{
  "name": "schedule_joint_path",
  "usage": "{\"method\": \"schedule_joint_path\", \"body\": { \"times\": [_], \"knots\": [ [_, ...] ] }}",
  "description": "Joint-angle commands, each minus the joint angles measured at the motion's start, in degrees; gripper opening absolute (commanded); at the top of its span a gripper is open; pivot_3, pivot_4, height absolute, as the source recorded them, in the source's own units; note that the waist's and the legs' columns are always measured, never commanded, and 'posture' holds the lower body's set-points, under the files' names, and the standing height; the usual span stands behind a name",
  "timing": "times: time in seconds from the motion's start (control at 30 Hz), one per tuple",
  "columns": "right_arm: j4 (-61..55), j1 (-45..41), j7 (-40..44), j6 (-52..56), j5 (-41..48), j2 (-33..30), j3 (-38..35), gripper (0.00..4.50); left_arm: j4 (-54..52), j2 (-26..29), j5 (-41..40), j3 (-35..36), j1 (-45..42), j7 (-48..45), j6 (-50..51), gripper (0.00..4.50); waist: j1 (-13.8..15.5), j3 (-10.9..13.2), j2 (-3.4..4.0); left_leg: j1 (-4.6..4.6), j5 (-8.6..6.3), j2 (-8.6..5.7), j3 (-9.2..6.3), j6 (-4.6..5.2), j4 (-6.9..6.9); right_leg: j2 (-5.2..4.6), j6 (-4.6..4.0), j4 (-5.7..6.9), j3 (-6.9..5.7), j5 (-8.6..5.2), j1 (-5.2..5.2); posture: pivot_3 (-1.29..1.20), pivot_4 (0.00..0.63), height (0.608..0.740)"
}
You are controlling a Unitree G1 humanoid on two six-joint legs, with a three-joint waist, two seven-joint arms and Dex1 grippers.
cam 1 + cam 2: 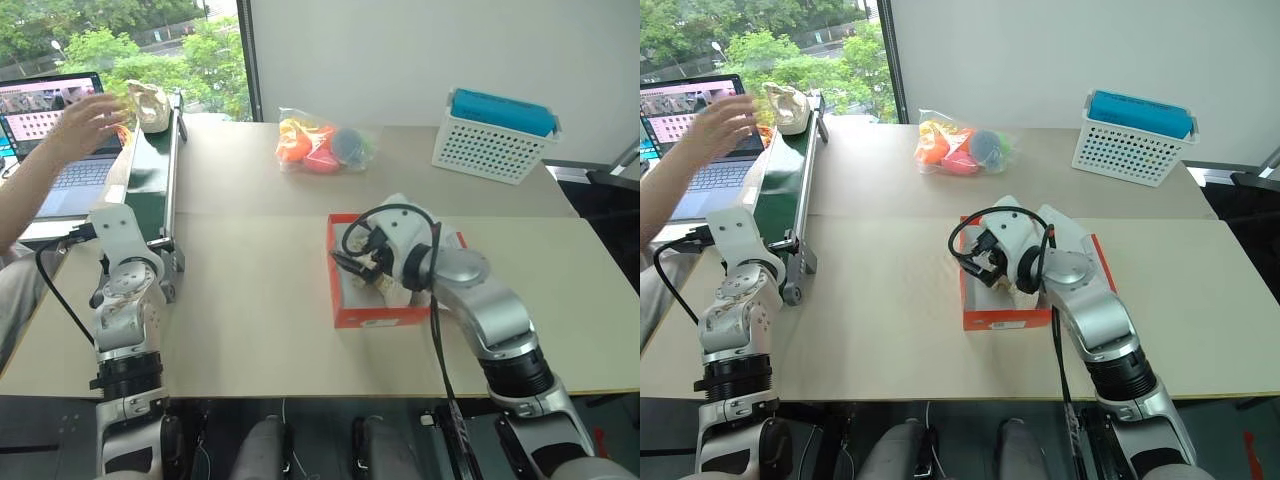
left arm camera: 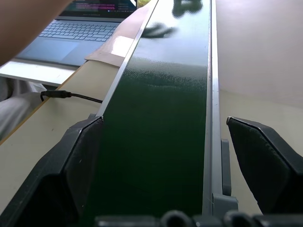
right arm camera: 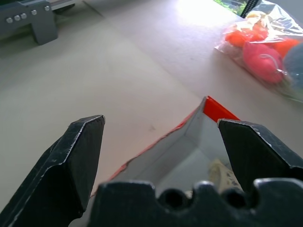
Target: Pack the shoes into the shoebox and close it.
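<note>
No writing anywhere is readable from here. At the far left a person's hand (image 1: 85, 122) hovers over a laptop (image 1: 62, 150) at the bench (image 1: 250, 300) edge. Beside it runs a green conveyor belt (image 1: 150, 170) with one cream shoe (image 1: 148, 105) at its far end. The left pincer (image 2: 161, 156) stands wide apart over the belt's near end, nothing between its fingers. A broad stretch of bare bench separates the belt from the shoebox (image 1: 345, 310), which sits open mid-bench. The right pincer (image 3: 161, 156) hangs over the box's left corner, fingers spread, gripping nothing. Further back lie a bag of balls (image 1: 322, 146) and a white basket (image 1: 492, 140).
</note>
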Motion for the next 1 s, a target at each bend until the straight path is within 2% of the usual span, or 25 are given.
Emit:
{"method": "schedule_joint_path", "body": {
  "times": [0.03,0.8,1.0],
  "knots": [
    [-2.59,0.23,1.02,0.53,1.51,0.61,-0.74,4.50,-1.74,0.74,0.67,-0.22,-0.13,-0.09,0.65,4.47,-0.01,0.00,0.00,0.00,0.00,0.00,-0.01,0.00,0.00,0.00,0.00,0.01,0.00,0.00,0.00,0.00,0.150,0.699],
    [-2.09,0.19,-2.71,3.24,1.15,2.31,-1.97,4.50,-1.27,1.19,0.91,-0.39,-0.83,-0.22,1.61,4.47,-0.05,-0.01,-0.01,0.00,0.00,0.00,-0.01,0.00,0.00,0.00,0.00,0.02,-0.01,0.00,0.00,0.00,0.150,0.699],
    [-3.33,0.85,-1.04,3.24,2.42,1.35,-2.18,4.50,0.03,1.77,0.70,-0.35,-0.49,-1.30,0.85,4.47,-0.05,-0.01,-0.01,0.01,0.00,0.00,-0.01,0.00,0.00,0.00,-0.01,0.02,-0.01,0.00,0.00,0.00,0.150,0.699]
  ]
}}
